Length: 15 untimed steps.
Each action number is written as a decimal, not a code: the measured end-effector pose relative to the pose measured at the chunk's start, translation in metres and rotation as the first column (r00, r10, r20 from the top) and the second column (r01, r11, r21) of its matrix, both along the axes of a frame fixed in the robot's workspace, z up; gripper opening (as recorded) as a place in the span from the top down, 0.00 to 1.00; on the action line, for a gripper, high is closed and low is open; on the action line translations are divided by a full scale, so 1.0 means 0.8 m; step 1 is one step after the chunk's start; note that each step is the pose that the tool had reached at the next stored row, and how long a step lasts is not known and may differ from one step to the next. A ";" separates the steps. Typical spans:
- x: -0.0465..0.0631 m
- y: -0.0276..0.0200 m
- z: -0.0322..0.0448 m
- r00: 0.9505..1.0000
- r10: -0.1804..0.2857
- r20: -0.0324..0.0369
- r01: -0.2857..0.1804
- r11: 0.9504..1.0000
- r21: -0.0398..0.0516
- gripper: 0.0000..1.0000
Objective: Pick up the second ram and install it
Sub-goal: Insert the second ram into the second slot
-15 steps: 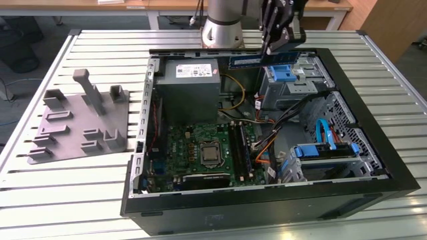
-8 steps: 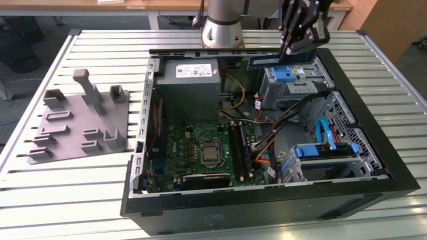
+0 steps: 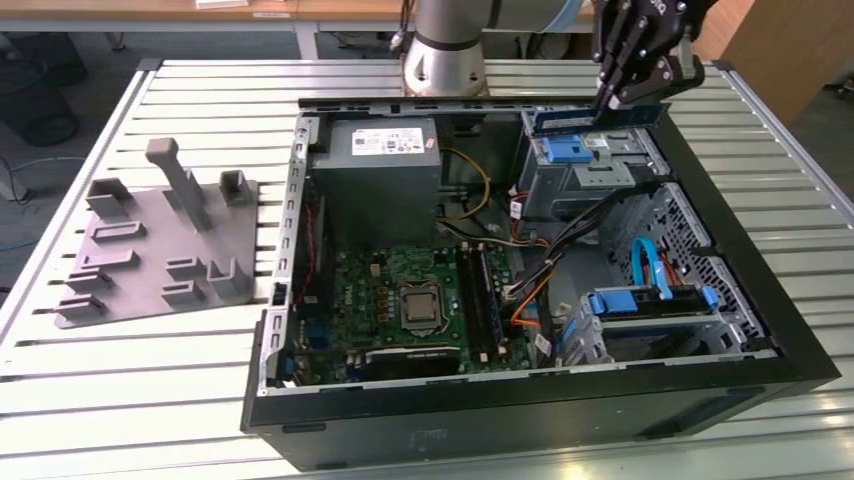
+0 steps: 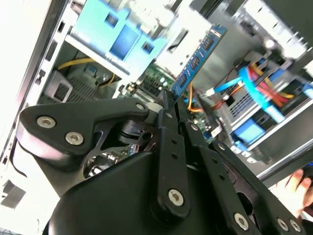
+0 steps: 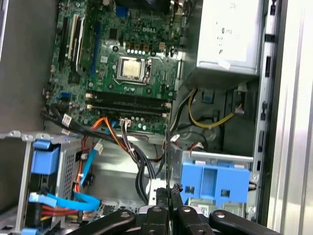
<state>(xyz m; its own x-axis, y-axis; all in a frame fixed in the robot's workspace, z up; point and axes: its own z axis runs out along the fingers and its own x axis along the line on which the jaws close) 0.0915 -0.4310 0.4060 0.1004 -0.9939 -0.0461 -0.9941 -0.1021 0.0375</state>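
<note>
a slatted metal table carries an open black computer case lying on its side. a gray holder tray with upright blocks lies just beside the case on the exterior view's left. the arm stands behind the case. inside, a gray power supply lies behind the green motherboard, and a blue drive caddy sits in the far corner on the exterior view's right.

the gripper hangs over that caddy, its black jaws drawn narrow and clamped on the second ram. the stick is held in the air on its long edge, roughly level. it is well apart from the long black memory slots that run beside the cpu socket. in the second wrist view the second ram reaches out past the gripper as a thin, long blue board with a row of flat black chips on its face. in the first wrist view the second ram is seen edge-on, a thin dark line running out from the gripper.

a white label with dark print is stuck on the power supply. the stick's chips carry small pale marks. the motherboard has white lettering near the socket in the first wrist view.
</note>
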 end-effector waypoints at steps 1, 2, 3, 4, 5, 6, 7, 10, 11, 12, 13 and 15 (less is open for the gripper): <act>0.005 0.0000 0.0000 1.000 0.000 0.000 0.000 1.000 0.000 0.86; 0.010 0.0000 -0.0001 1.000 0.000 0.000 0.000 1.000 0.000 0.86; 0.016 0.0000 -0.0001 1.000 0.000 0.000 0.000 1.000 0.000 0.86; 0.022 0.0000 -0.0002 1.000 0.000 -0.001 0.000 1.000 0.000 0.86; 0.027 0.0000 -0.0002 1.000 0.000 -0.001 0.000 1.000 0.000 0.86; 0.032 0.0000 -0.0003 1.000 0.000 -0.001 0.000 1.000 0.000 0.86; 0.038 0.0000 -0.0003 1.000 0.000 -0.001 0.000 1.000 0.000 0.86; 0.055 0.0000 -0.0005 1.000 0.000 -0.001 0.000 1.000 0.000 0.86; 0.060 0.0000 -0.0007 1.000 0.000 -0.001 0.000 1.000 0.000 0.86; 0.063 0.0000 -0.0009 1.000 0.000 -0.001 0.000 1.000 0.000 0.86; 0.064 0.0001 -0.0009 1.000 0.000 -0.001 0.000 1.000 0.000 0.86; 0.064 0.0001 -0.0009 1.000 0.000 -0.001 0.000 1.000 0.001 0.86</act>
